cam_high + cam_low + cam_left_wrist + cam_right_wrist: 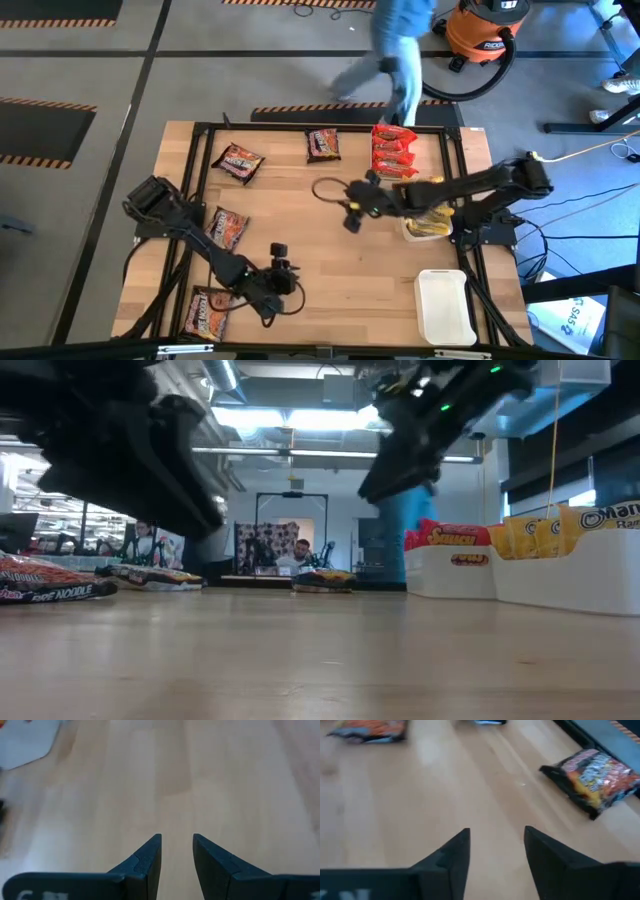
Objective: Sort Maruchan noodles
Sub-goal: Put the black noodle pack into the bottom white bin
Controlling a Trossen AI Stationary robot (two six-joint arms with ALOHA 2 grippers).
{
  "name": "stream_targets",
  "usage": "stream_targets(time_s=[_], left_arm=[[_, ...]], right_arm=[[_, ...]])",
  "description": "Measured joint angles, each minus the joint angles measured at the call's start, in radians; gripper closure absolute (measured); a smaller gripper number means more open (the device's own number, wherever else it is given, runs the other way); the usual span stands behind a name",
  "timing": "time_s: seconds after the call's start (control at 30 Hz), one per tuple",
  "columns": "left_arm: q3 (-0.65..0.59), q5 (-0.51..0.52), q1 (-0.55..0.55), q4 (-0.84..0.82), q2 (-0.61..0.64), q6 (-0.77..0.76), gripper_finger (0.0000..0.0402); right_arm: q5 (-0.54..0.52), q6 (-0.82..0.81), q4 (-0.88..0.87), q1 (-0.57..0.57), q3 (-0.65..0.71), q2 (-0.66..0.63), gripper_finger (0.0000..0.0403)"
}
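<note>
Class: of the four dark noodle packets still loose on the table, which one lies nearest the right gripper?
The dark packet at the table's far edge, beside the tray of red packets. The right gripper hovers close; the other three lie farther left.

Grey floor [120, 60] with black-and-orange hazard tape [60, 24] surrounds the wooden desk [340, 290]. An orange shop vacuum [487, 30] stands beyond it, near a person in blue [400, 50]. Overhead strip lights [300, 418] brighten the room; another person [300, 552] sits far back.
</note>
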State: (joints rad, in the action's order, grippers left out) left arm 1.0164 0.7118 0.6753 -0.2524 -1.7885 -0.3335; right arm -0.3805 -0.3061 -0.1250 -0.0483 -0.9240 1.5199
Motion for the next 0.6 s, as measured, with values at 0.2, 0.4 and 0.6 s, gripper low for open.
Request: stream_targets(time_s=[0.2,0.4,0.6], left_arm=[[0.000,0.082,0.037,-0.094,0.024,-0.076,0.0297],[0.000,0.096,0.048,-0.105,0.024,-0.082,0.0297],[0.000,0.099,0.047,-0.096,0.024,-0.079,0.0297]], right_arm=[[0.075,0.057,-0.007,0.154,-0.114,0.125,0.0299],[0.122,0.087,-0.008,0.298,-0.250,0.268,0.0358],[0.176,0.104,-0.001,0.422,-0.370,0.395,0.0400]])
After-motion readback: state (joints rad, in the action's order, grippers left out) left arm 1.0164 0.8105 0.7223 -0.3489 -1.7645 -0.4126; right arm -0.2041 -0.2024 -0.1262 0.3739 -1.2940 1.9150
